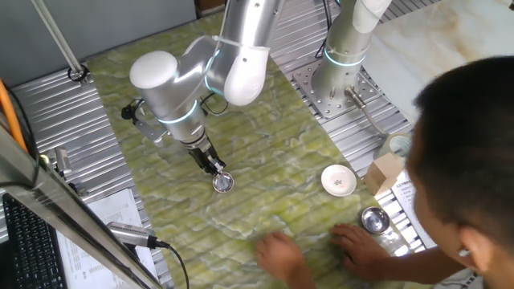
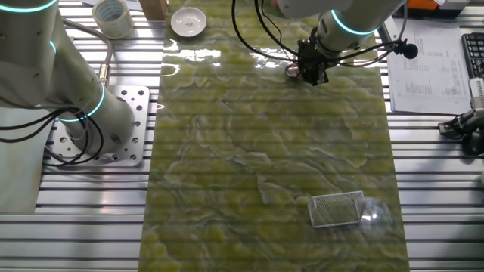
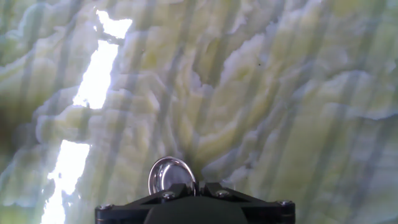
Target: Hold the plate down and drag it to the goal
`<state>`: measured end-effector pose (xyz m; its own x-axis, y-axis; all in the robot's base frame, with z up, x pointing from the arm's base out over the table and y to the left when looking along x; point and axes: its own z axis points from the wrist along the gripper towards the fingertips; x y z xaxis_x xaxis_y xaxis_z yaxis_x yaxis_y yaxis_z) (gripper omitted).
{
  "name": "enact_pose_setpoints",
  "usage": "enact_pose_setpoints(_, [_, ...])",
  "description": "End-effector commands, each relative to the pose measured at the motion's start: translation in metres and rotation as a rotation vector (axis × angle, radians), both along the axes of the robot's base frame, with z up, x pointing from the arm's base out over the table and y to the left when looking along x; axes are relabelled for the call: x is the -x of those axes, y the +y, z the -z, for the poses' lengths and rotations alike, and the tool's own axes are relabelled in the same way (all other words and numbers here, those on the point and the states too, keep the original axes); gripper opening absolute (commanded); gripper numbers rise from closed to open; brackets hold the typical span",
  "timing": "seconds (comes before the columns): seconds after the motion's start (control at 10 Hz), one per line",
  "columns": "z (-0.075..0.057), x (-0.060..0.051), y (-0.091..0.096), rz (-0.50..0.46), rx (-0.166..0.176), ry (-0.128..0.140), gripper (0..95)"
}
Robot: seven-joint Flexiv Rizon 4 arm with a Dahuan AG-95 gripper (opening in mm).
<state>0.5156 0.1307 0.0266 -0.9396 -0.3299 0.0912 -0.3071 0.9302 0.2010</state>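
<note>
The plate (image 1: 222, 183) is a small shiny silver dish on the green marbled mat. My gripper (image 1: 215, 168) stands over its edge with the fingers closed on its rim. In the hand view the plate (image 3: 171, 174) shows just ahead of the closed fingers (image 3: 180, 190), partly hidden by them. In the other fixed view the plate (image 2: 293, 71) lies beside the gripper (image 2: 311, 74) at the far end of the mat. The goal (image 2: 338, 209), a thin white rectangular mesh frame, lies at the mat's opposite end, far from the plate.
A white round dish (image 1: 339, 180) and a steel bowl (image 1: 374, 218) sit at the mat's right side. A person's hands (image 1: 281, 253) rest on the mat near the front. A second arm's base (image 1: 341, 72) stands beside the mat. A tape roll (image 2: 113, 15) lies off the mat.
</note>
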Motion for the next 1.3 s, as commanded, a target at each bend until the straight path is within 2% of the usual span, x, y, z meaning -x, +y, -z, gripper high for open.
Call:
enact_pose_setpoints(0.1, [-0.001, 0.0, -0.001, -0.001, -0.003, 0.0, 0.0])
enact_pose_setpoints(1.3, [-0.003, 0.0, -0.012, -0.024, 0.003, -0.01, 0.0])
